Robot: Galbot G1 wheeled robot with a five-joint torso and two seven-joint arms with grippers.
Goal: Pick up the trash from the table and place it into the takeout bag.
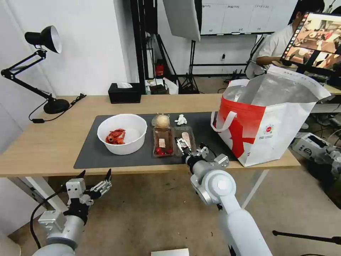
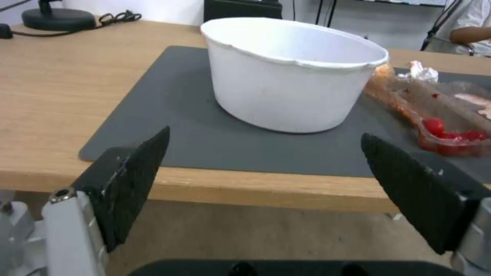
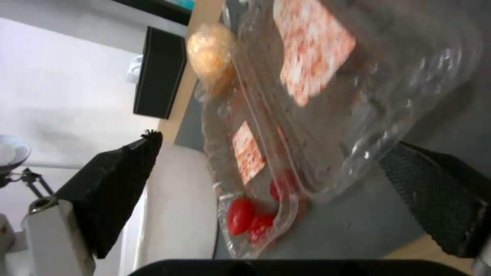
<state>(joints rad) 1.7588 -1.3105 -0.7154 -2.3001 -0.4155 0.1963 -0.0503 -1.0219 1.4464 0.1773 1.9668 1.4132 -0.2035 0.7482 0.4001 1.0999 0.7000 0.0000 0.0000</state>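
Trays (image 1: 174, 141) — two, one bowl (image 1: 122, 133); right gripper (image 1: 187, 147) spread, left gripper (image 1: 95, 179) spread.

A white bowl (image 1: 122, 133) of red scraps sits on the grey mat (image 1: 92, 149). Two clear trays (image 1: 173, 141) lie beside it. The bag (image 1: 270, 121) stands open.

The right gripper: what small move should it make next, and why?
Probably ease forward and close on the right clear tray. The right gripper is open at that tray's near end, its fingers either side, nothing held; the takeout bag stands open alongside.
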